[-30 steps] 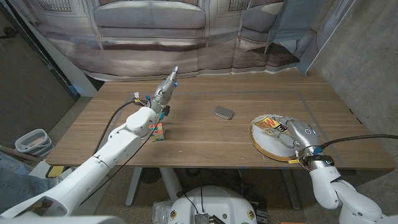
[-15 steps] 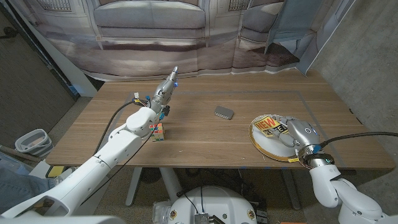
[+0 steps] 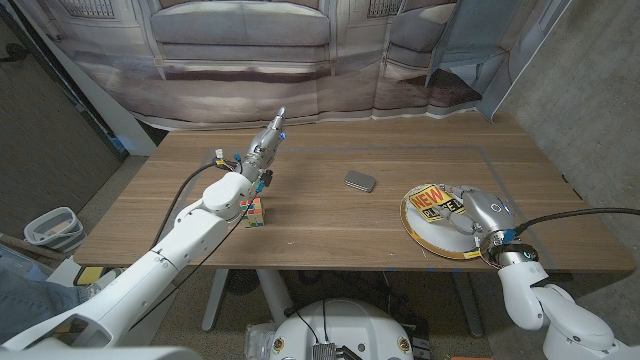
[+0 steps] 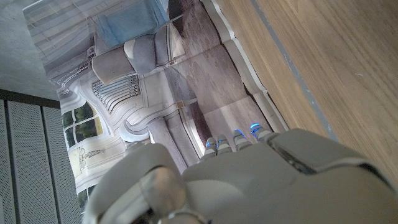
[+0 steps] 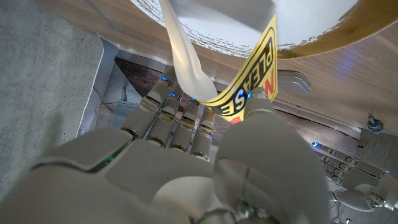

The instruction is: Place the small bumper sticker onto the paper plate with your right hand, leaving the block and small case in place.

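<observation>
The small bumper sticker, yellow with red and black lettering, lies curled over the gold-rimmed paper plate at the table's right front. My right hand is over the plate's right side and pinches the sticker's end. In the right wrist view the sticker bends between the thumb and fingers of my right hand, just off the plate's rim. The multicoloured block stands left of centre. The small grey case lies mid-table. My left hand hovers beyond the block with straight fingers, holding nothing.
My left forearm passes close beside the block. A printed backdrop of sofas hangs behind the table's far edge. In the left wrist view my left hand points toward that backdrop over bare wood. A waste bin stands on the floor at left.
The sticker has opened out and shifted a little further over the plate, and my right hand has moved slightly with it. My left arm, the block and the case have not moved.
</observation>
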